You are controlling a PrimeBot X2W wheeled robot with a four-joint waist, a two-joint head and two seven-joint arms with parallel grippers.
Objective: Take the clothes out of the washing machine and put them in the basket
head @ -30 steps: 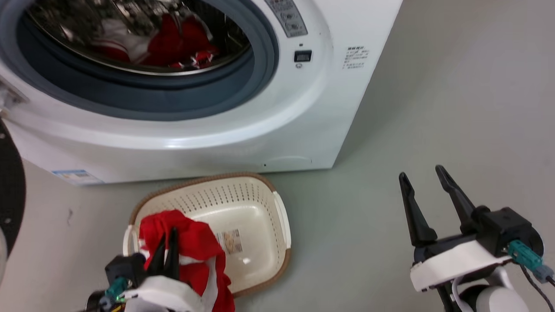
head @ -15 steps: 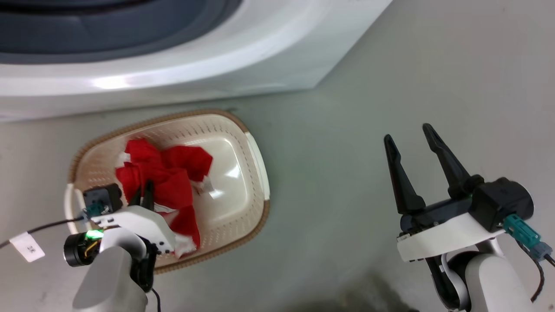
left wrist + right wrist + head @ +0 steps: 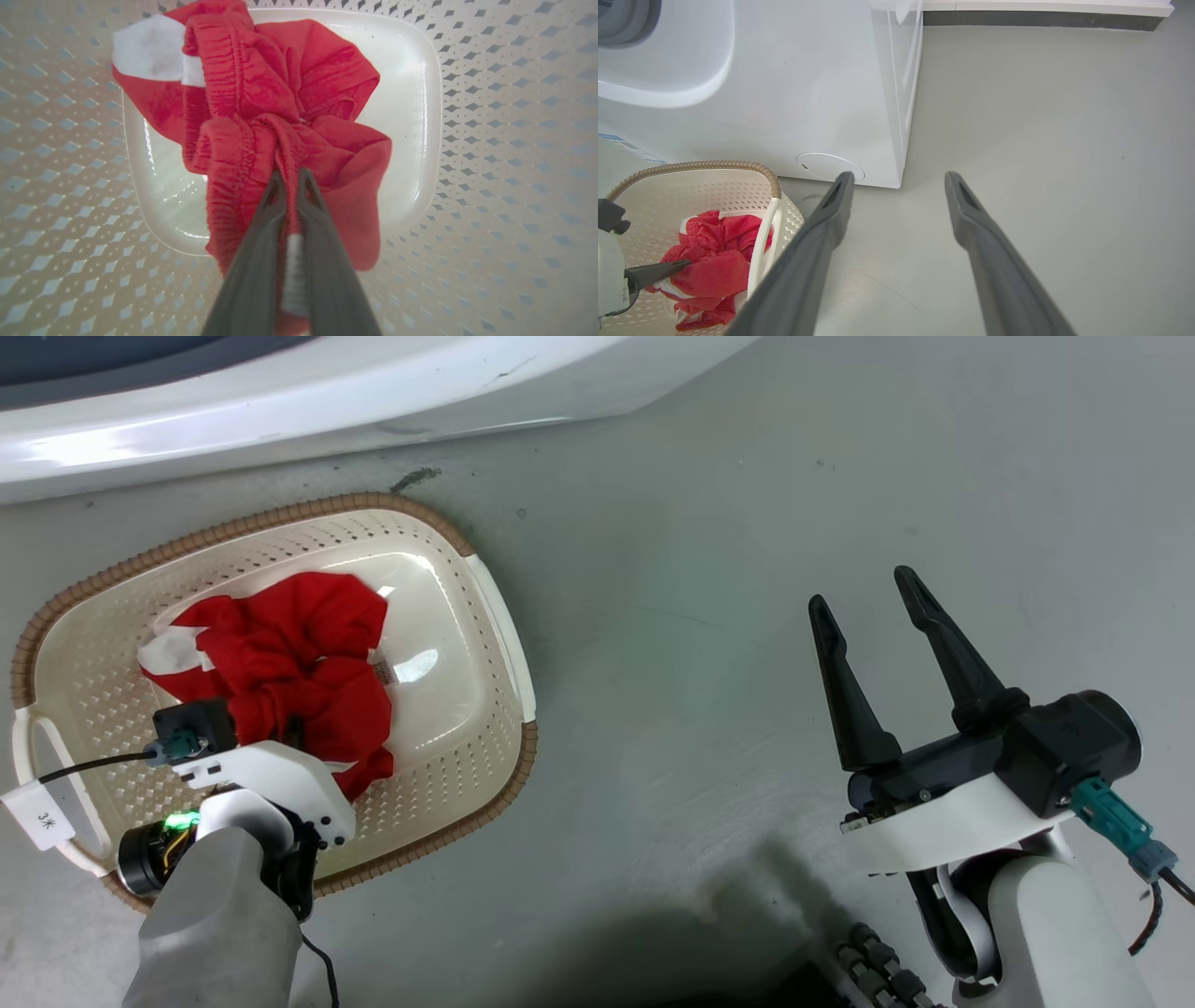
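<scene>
Ahead of me on the grey floor [image 3: 700,523] stands the washing machine [image 3: 784,93], with the basket [image 3: 280,511] just before it; the clothes [image 3: 289,653] lie bunched inside, my left pincer [image 3: 290,179] clamped on a red fold, my right pincer [image 3: 864,593] spread apart above the floor, well aside

Bright, even light from above glares off the basket [image 3: 420,665] bottom. Soft shadow pools on the floor [image 3: 653,933]; wrist views blur near edges.
</scene>
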